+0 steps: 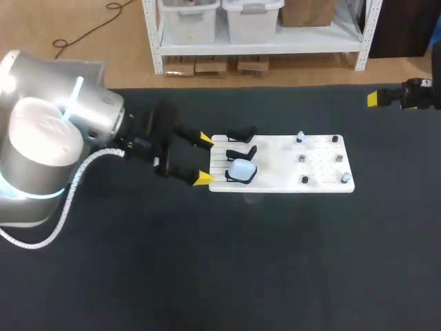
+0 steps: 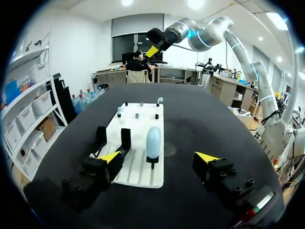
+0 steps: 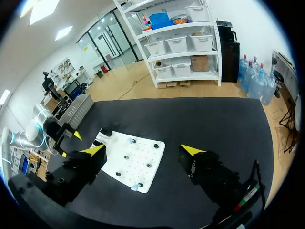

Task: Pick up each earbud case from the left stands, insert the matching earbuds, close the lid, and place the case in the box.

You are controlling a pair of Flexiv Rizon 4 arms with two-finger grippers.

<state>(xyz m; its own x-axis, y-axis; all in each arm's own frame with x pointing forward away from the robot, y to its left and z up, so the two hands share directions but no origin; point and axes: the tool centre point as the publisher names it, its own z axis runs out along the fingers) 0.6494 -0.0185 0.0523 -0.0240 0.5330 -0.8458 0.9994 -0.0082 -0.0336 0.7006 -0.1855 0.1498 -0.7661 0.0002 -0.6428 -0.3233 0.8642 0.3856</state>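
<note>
Holds left hand (image 1: 204, 159) spread at board's (image 1: 275, 158) left edge, facing case (image 1: 242, 169) on stand (image 1: 233, 178), prob. for pickup; parks right hand (image 3: 143, 150), also spread, at table's (image 1: 275, 262) right edge, clear.

A black table top (image 1: 220, 276) fills most of the head view. Behind it, a white shelf rack (image 1: 255, 48) holds pale storage bins (image 1: 251, 17) above a light wooden floor (image 1: 34, 24). White walls (image 2: 86, 43), ceiling lights (image 3: 63, 32) and glass partitions (image 3: 102, 45) enclose the room. Water bottles (image 3: 257, 81) stand beside the rack.

No legible text or labels.
</note>
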